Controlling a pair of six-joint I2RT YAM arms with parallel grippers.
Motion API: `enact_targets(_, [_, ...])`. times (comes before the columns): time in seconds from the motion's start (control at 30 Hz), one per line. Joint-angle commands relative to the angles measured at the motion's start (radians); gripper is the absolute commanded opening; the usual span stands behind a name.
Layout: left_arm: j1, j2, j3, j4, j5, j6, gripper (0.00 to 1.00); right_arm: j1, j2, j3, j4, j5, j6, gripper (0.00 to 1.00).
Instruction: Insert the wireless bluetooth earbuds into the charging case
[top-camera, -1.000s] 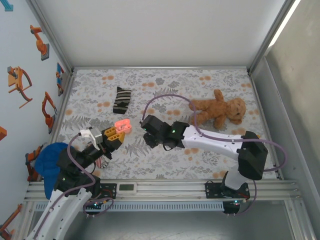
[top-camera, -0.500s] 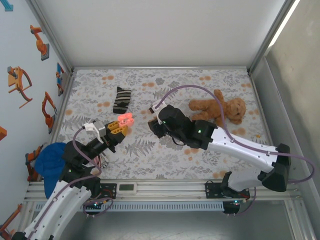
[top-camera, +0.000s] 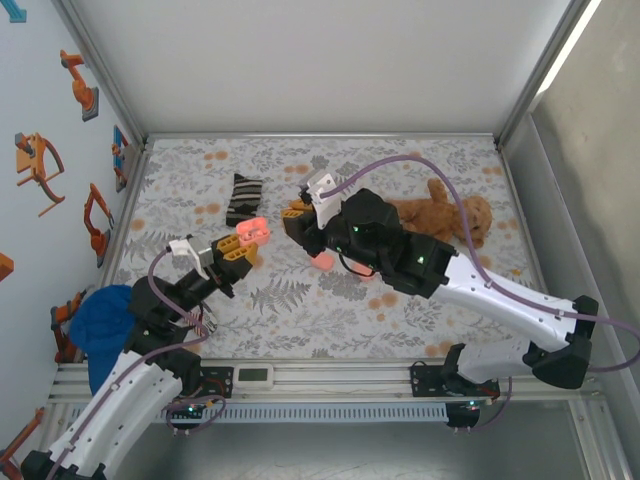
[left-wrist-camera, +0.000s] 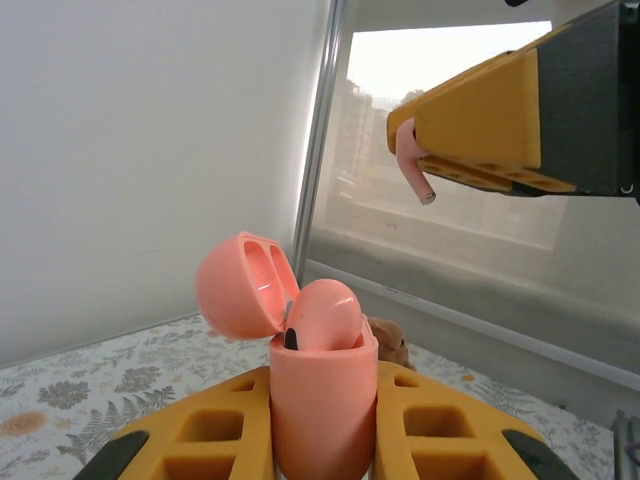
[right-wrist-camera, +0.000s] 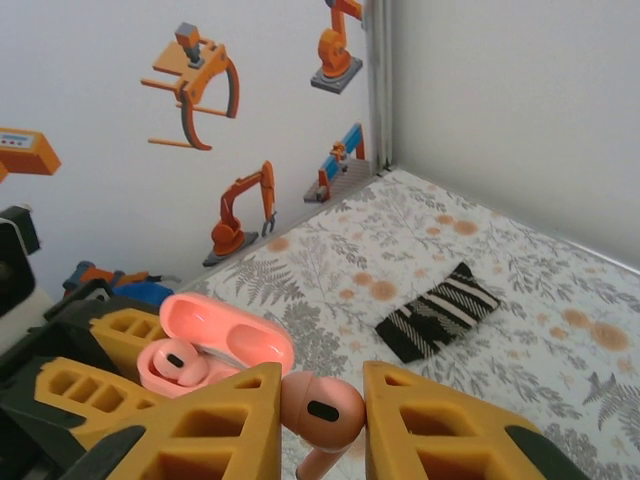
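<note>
On the left, the left tool (top-camera: 243, 248) is clenched on the charging case (left-wrist-camera: 322, 420). It holds the case upright off the counter (top-camera: 420, 170), lid tipped back, with one earbud (left-wrist-camera: 325, 312) already sitting inside. Just to the right, the right tool (top-camera: 297, 214) pinches the second earbud (right-wrist-camera: 318, 408), near the case but apart from it. I'd worry about the stem arriving crooked. It could jam on the rim, knock the lid shut, or twist out of that narrow pinch and drop.

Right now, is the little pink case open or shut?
Open. The case has its lid flipped back, and one earbud sits inside.
</note>
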Motion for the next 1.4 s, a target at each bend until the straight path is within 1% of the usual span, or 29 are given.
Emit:
enact_targets(0.0, [-0.005,0.022,0.006,0.090,0.029,-0.014,0.00,-0.003,0.023,0.054,0.086,-0.051,-0.034,0.23])
enact_targets(0.13, [-0.006,0.062,0.009,0.155,0.035,-0.032,0.00,-0.003,0.058,0.065,0.114,-0.068,-0.029,0.23])
enact_targets(0.23, [-0.008,0.082,0.018,0.173,0.036,-0.033,0.00,-0.002,0.078,0.071,0.116,-0.066,-0.030,0.23])
enact_targets(0.7, [-0.012,0.096,0.033,0.194,0.032,-0.037,0.00,-0.001,0.102,0.037,0.092,-0.027,-0.024,0.22])
enact_targets(1.37, [-0.015,0.089,0.036,0.210,0.010,-0.044,0.00,-0.002,0.133,0.026,0.055,-0.022,-0.023,0.22])
